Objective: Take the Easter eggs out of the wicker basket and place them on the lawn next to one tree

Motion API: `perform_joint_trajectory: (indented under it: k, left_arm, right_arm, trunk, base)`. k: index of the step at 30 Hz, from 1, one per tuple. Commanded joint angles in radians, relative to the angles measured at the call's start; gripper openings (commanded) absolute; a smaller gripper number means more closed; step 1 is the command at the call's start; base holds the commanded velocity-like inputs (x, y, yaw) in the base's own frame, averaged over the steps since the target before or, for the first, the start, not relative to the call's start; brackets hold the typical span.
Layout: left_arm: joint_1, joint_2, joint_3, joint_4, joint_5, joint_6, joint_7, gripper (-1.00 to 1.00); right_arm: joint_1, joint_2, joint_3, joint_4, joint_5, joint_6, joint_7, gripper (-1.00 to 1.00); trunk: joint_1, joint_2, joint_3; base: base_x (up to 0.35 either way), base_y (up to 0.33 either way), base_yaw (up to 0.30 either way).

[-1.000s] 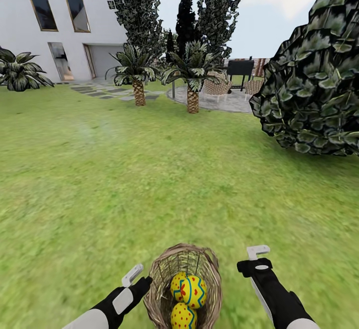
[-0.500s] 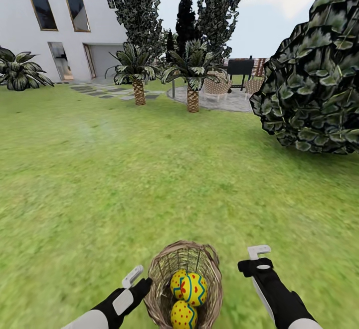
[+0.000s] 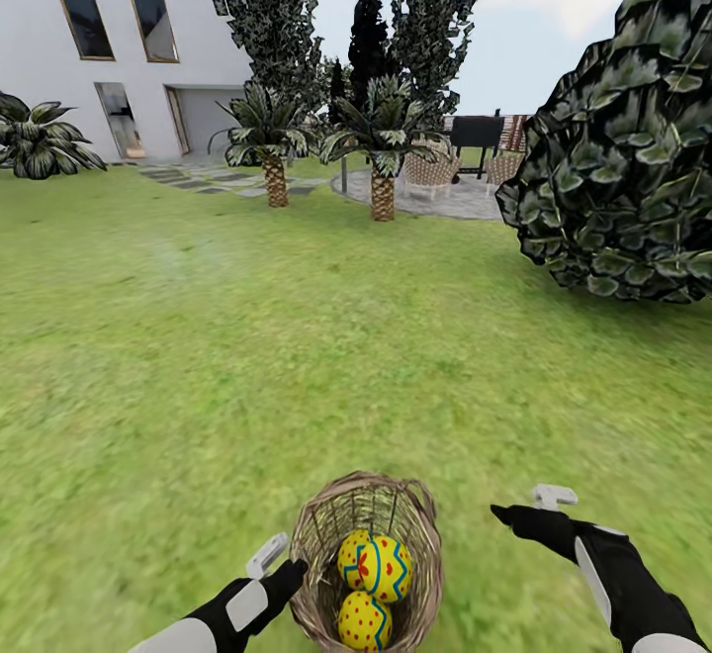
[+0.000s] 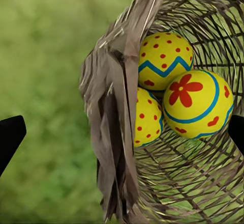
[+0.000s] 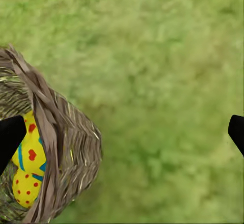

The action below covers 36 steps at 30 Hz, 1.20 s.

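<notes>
Sitting between claws: wicker basket (image 3: 368,559), eggs (image 3: 374,566) inside | both claws seemingly apart, empty

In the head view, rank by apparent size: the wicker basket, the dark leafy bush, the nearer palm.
1. dark leafy bush
2. wicker basket
3. nearer palm

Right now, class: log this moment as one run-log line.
eggs: three in wicker basket | left gripper: open beside basket | right gripper: open over lawn | stage: nothing grasped
</notes>
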Motion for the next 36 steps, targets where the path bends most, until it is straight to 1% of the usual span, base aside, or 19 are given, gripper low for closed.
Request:
perform_joint_trajectory:
  k: [1,3,8,11,14,17,22,26,36]
  left_arm:
    - [0.000,-0.001,-0.006,-0.003,0.010,0.007,0.004,1.00]
    - [0.000,-0.002,-0.006,-0.002,0.010,0.007,0.003,1.00]
    - [0.000,-0.003,-0.006,-0.001,0.010,0.007,0.003,1.00]
    - [0.000,-0.002,-0.005,-0.001,0.010,0.007,-0.004,1.00]
    - [0.000,0.001,-0.005,-0.001,0.010,0.007,-0.039,1.00]
    - [0.000,0.003,-0.005,0.000,0.010,0.007,-0.059,1.00]
    - [0.000,0.005,-0.005,-0.001,0.009,0.007,-0.064,1.00]
    - [0.000,0.008,-0.005,-0.002,0.009,0.007,-0.064,1.00]
    - [0.000,0.009,-0.005,-0.003,0.009,0.005,-0.064,1.00]
  right_arm:
    - [-0.001,-0.004,-0.022,-0.003,0.008,0.006,0.044,1.00]
    - [-0.001,-0.007,-0.037,-0.005,0.007,0.008,0.077,1.00]
    - [-0.001,-0.008,-0.040,-0.005,0.007,0.008,0.084,1.00]
    - [-0.001,-0.008,-0.041,-0.005,0.007,0.008,0.085,1.00]
    - [-0.001,-0.008,-0.041,-0.005,0.007,0.008,0.085,1.00]
    - [-0.001,-0.007,-0.041,-0.005,0.007,0.011,0.086,1.00]
    - [-0.001,-0.005,-0.039,-0.005,0.008,0.036,0.101,1.00]
    - [-0.001,-0.002,-0.035,-0.005,0.010,0.039,0.102,1.00]
    - [-0.001,0.000,-0.032,-0.036,0.010,0.067,0.102,1.00]
  trunk:
    - [0.004,-0.008,-0.004]
    - [0.012,-0.022,-0.010]
    - [0.031,-0.057,-0.026]
    - [0.031,-0.057,-0.026]
    - [0.031,-0.057,-0.026]
    - [0.031,-0.057,-0.026]
    - [0.031,-0.057,-0.026]
    - [0.031,-0.057,-0.026]
    - [0.069,-0.127,-0.057]
  base:
    - [0.000,0.000,0.000]
    - [0.000,0.000,0.000]
    - [0.000,0.000,0.000]
    - [0.000,0.000,0.000]
    - [0.000,0.000,0.000]
    - [0.000,0.000,0.000]
    - [0.000,0.000,0.000]
    - [0.000,0.000,0.000]
    - [0.000,0.000,0.000]
